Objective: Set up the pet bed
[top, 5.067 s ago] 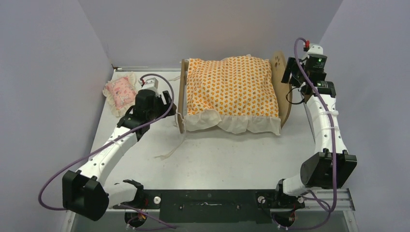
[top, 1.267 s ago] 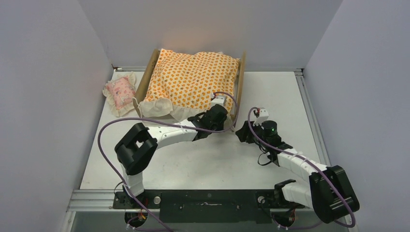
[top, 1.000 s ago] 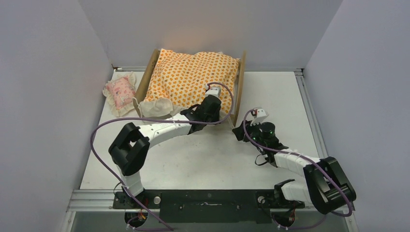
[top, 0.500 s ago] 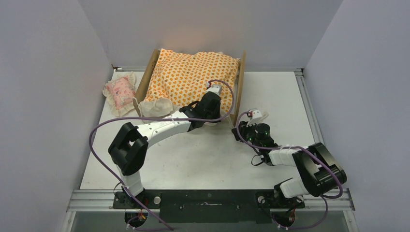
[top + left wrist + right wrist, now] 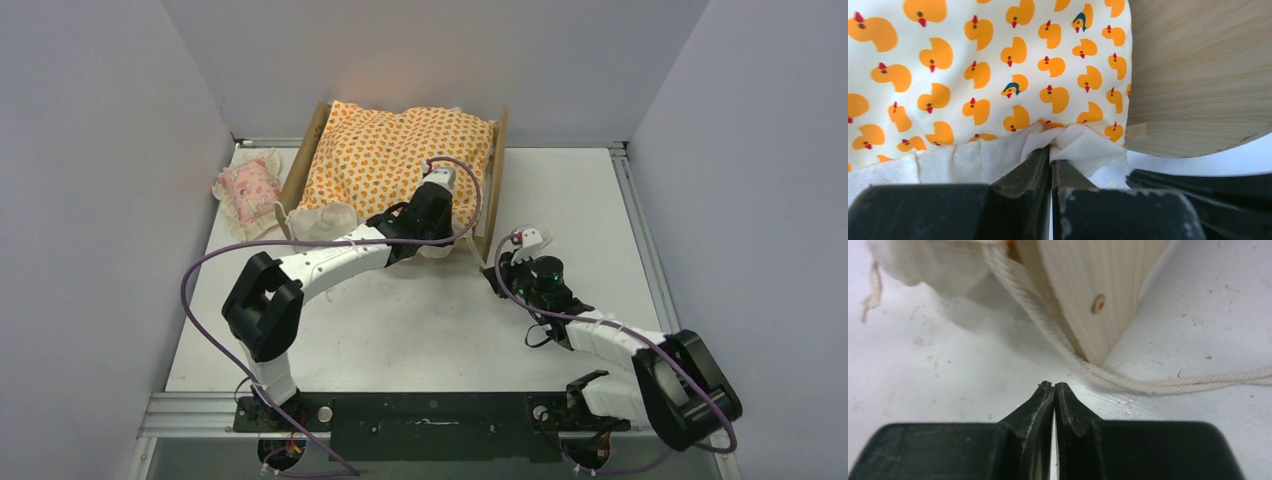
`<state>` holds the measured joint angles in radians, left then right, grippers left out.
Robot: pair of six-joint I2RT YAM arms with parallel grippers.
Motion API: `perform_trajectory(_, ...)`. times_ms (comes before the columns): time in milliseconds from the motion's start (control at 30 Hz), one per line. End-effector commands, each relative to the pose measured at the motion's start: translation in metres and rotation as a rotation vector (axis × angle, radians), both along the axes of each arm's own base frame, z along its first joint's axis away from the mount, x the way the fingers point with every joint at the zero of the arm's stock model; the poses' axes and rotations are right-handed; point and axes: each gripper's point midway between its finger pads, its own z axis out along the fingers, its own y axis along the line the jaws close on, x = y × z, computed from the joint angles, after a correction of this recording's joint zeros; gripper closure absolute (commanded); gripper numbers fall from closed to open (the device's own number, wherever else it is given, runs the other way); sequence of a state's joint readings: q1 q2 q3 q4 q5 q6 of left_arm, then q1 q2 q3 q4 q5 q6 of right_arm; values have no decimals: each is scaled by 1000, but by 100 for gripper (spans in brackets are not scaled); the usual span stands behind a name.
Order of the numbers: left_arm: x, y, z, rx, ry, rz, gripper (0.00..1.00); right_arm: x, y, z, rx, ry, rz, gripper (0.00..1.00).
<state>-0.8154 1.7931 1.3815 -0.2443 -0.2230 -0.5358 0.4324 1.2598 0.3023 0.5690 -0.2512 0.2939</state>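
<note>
Plywood forms the one pet bed [image 5: 497,165], a light frame with two end boards, standing at the far side of the white bench [image 5: 420,340], left of centre. One orange duck-print cushion [image 5: 395,155] fills it, its white ruffle [image 5: 1083,145] spilling over the near edge. The left end effector [image 5: 1050,156] is pinched tight on that ruffle, just beside the right end board. The right end effector [image 5: 1054,388] is closed with nothing between its fingers, low over the bench near that board's corner. One twisted cream rope [image 5: 1148,385] runs past the corner onto the bench. One small pink frilled pillow [image 5: 248,192] lies apart, left of the bed.
</note>
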Motion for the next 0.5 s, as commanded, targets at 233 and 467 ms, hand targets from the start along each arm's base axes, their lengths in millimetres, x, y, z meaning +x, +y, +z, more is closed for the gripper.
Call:
perform_trajectory(233, 23, 6, 66, -86, -129, 8, 100, -15, -7, 49, -69, -26, -6, 67)
perform_trajectory(467, 26, -3, 58, -75, -98, -18, 100, 13, 2, 19, -125, -7, -34, 60)
